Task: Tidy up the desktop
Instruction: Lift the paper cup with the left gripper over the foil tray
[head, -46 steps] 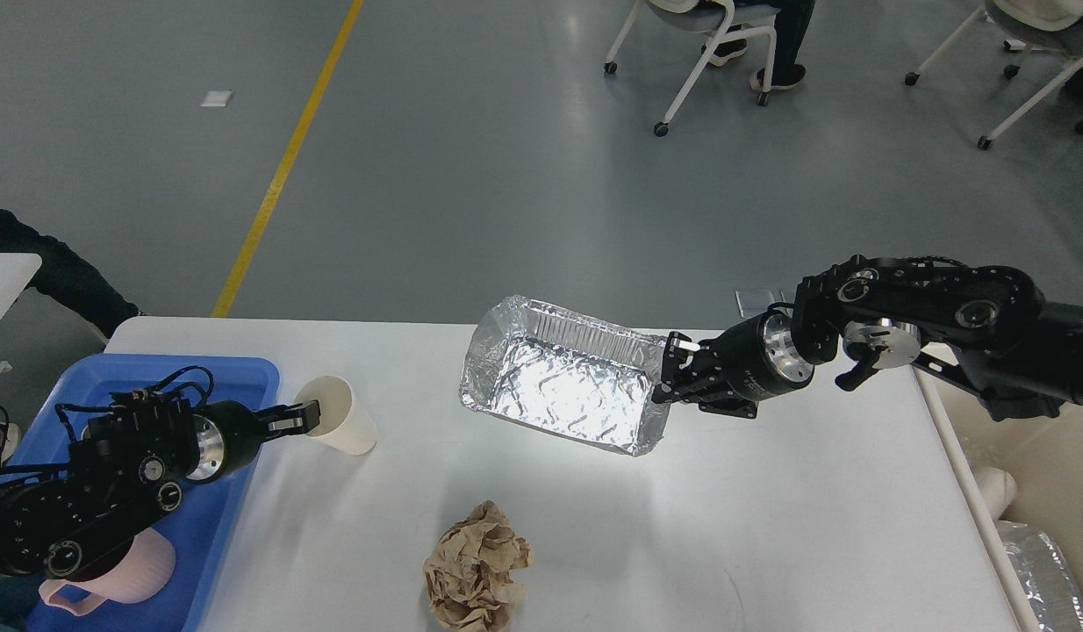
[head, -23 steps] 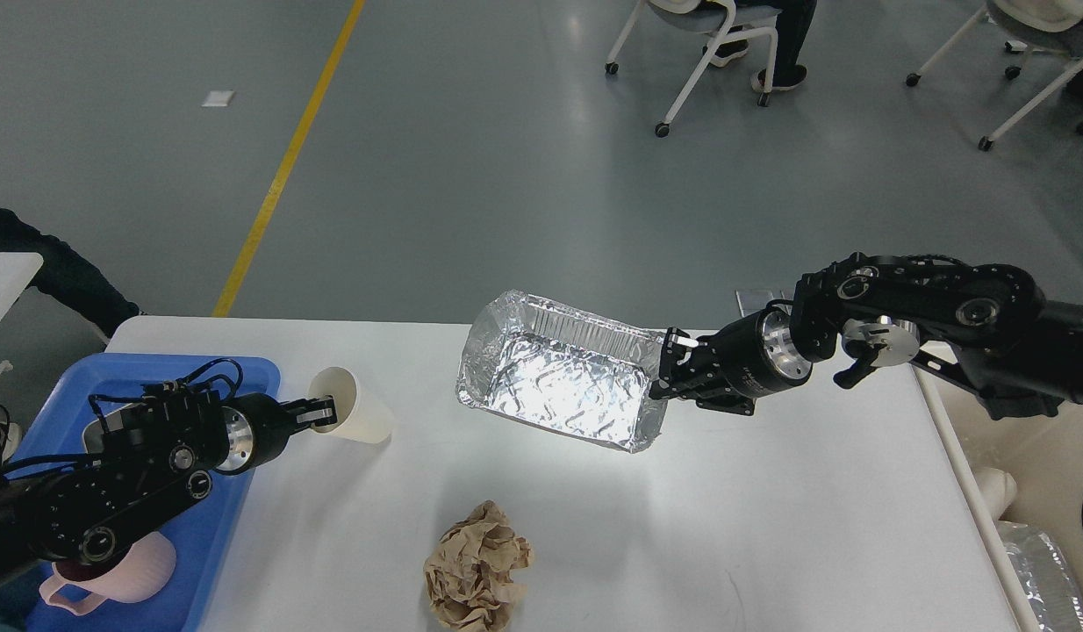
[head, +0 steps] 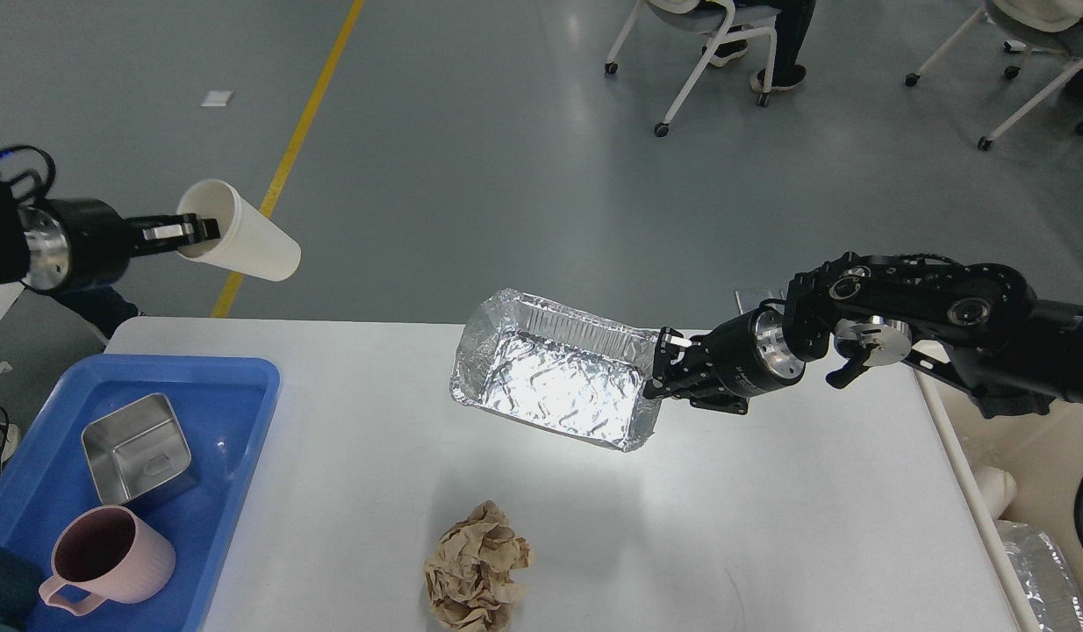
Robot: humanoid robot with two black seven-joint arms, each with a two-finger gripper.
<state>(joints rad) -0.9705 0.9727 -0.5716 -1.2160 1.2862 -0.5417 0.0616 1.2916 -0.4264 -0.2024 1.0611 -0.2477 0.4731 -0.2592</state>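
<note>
The table point(head: 770, 527), the wide white top to be tidied, lies below both sets of jaws and runs long from left to right. The right jaws point(head: 666, 369) are clenched on the right rim of one foil tray point(head: 555, 386), whose long axis points leftward away from them; the tray seems tilted and raised off the table, with its open side upward. The left jaws point(head: 186, 230) grasp the lip of one white paper cup point(head: 239, 241), held on its side high above the floor beyond the table's far-left corner, mouth toward the jaws.

One crumpled brown paper ball point(head: 477, 568) lies loose on the table, nearer to me than the right jaws and somewhat to their left, well apart from the left jaws. I judge the right arm the nearer to it, though both arms are loaded.

Below the left jaws sits one blue tray point(head: 234, 377) holding one steel box point(head: 138, 448) and one pink mug point(head: 111, 557). A cream bin point(head: 1024, 456) stands just beyond the table's right edge, below the right arm.
</note>
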